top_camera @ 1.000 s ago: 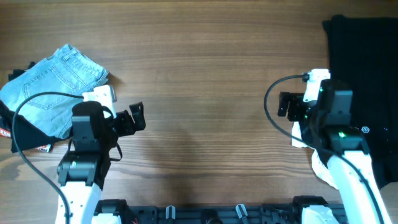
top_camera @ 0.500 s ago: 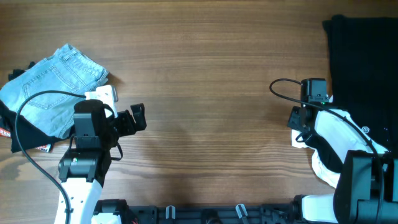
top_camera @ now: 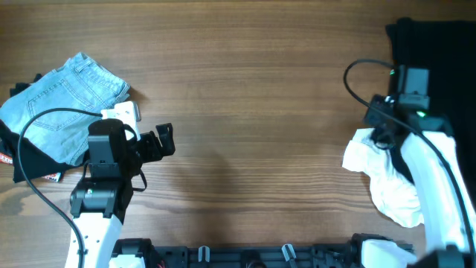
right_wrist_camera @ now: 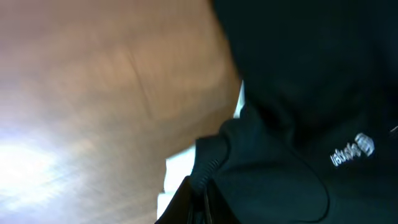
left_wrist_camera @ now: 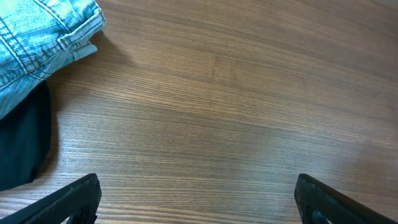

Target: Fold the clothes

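Left gripper (top_camera: 162, 141) sat wide open over bare worktop (top_camera: 245, 89), holding nothing; in its wrist view both fingers were spread to the frame corners. Jeans (top_camera: 63, 100) lay folded at the far left, on top of a dark cloth (top_camera: 30, 160); I judged that pile finished.

Right gripper (top_camera: 378, 119) was at the right edge, where the white cloth (top_camera: 390, 186) meets the black top (top_camera: 439, 59). Its wrist view was blurred, showing black fabric with a small logo (right_wrist_camera: 351, 149) and a strip of white beside it. The gripper was closed, pinching cloth.

My read of the step in hand: pick the next garment from the right-hand heap and bring it to the open middle of the worktop. To do it well I'd settle the wrist first so the view clears; then check the pinch held one layer only, at a hem or corner, not a bunched ridge. The two garments touched and overlapped, so a deep grab risked dragging both; I'd lift slowly and check the other one stays down. Left arm should meet the opposite corner so the cloth spreads flat before any fold.
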